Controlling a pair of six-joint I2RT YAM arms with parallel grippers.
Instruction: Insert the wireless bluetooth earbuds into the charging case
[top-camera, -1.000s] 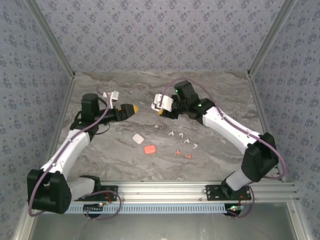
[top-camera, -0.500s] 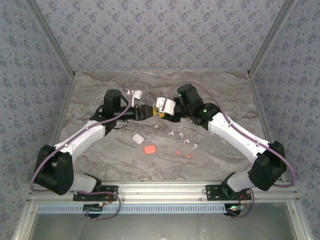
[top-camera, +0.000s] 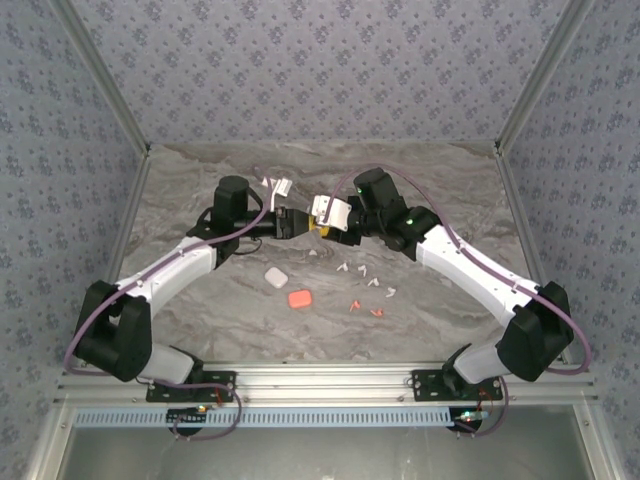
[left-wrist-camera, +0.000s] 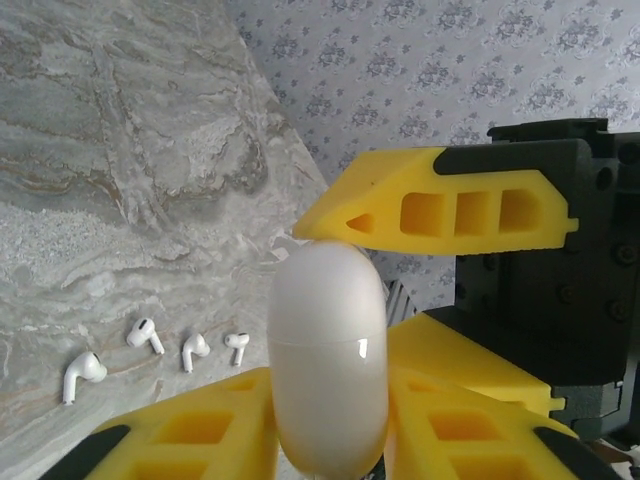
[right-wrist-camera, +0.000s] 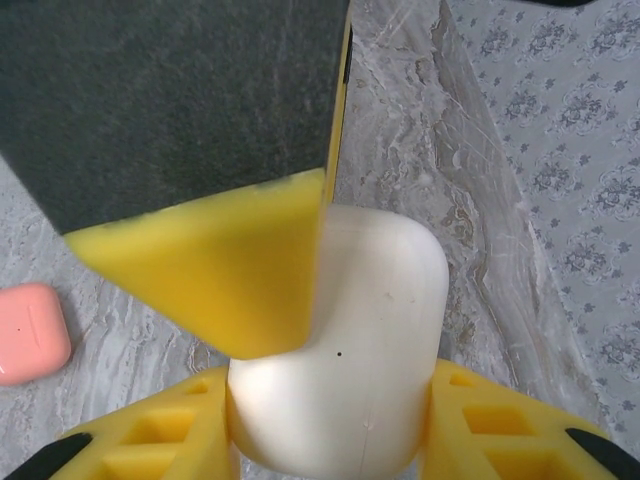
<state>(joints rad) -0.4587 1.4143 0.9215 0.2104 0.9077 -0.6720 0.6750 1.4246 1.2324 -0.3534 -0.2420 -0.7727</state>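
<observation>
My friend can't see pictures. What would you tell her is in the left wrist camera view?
A smooth white charging case sits between the yellow fingers of the left gripper, while a yellow finger of the right gripper meets its top. Four white earbuds lie on the marble table behind, near a patterned wall.

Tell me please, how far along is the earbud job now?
Done: nothing visibly; the buds are out of their cases. In hand: the left tool and the right tool both grip one white case, lid shut. Left: white buds and red buds lie loose on the table.
</observation>
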